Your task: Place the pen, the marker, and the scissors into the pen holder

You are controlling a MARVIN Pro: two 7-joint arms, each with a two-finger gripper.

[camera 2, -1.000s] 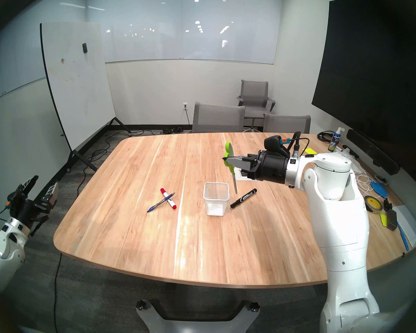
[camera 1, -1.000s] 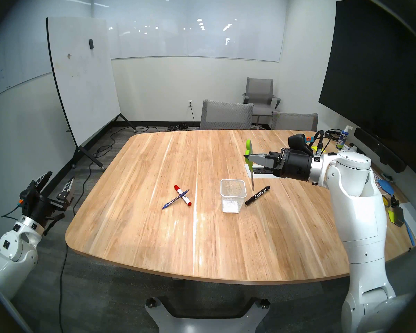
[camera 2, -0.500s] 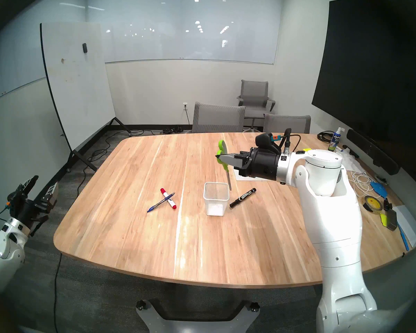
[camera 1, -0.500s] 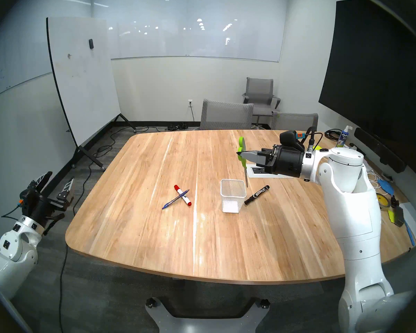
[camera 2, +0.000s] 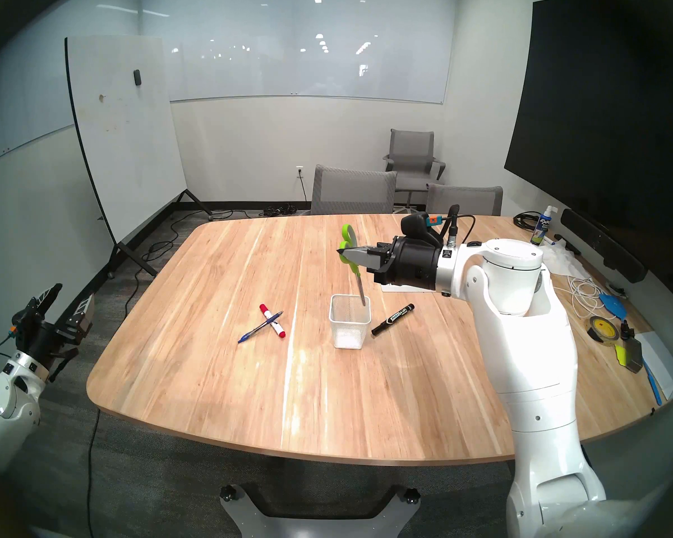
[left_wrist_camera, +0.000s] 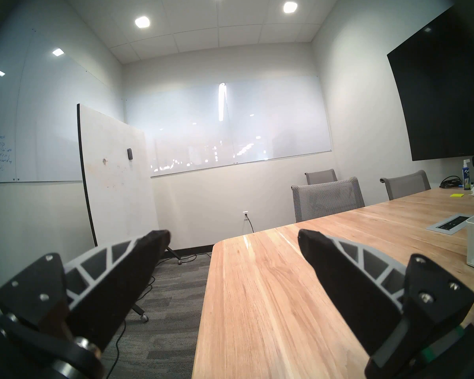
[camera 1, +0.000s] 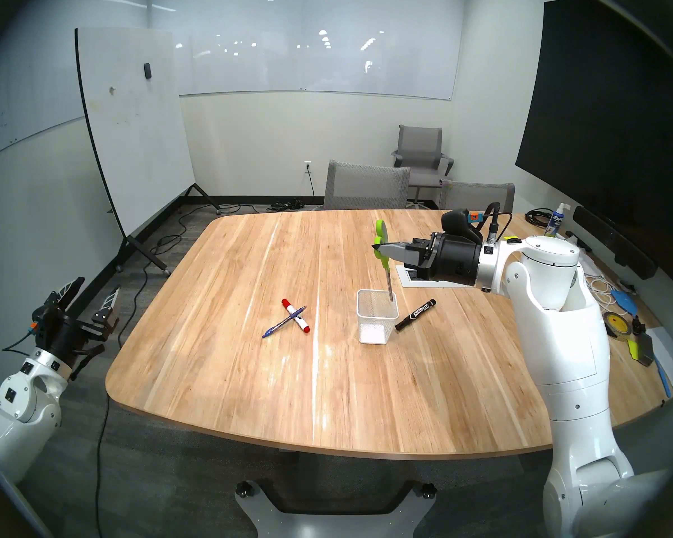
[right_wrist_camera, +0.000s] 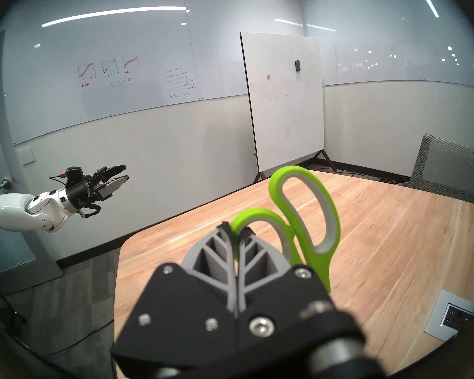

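Leftward since a second ago, the right end effector (camera 1: 379,248) now carries the scissors (camera 1: 383,254), clamped by a green handle, blades hanging below it over the pen holder (camera 1: 377,316); lower straight, centred, before releasing. The left end effector (camera 1: 90,298) waits open.

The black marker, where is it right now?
In the head views, the black marker lies on the table just right of the pen holder, below the right gripper holding the scissors.
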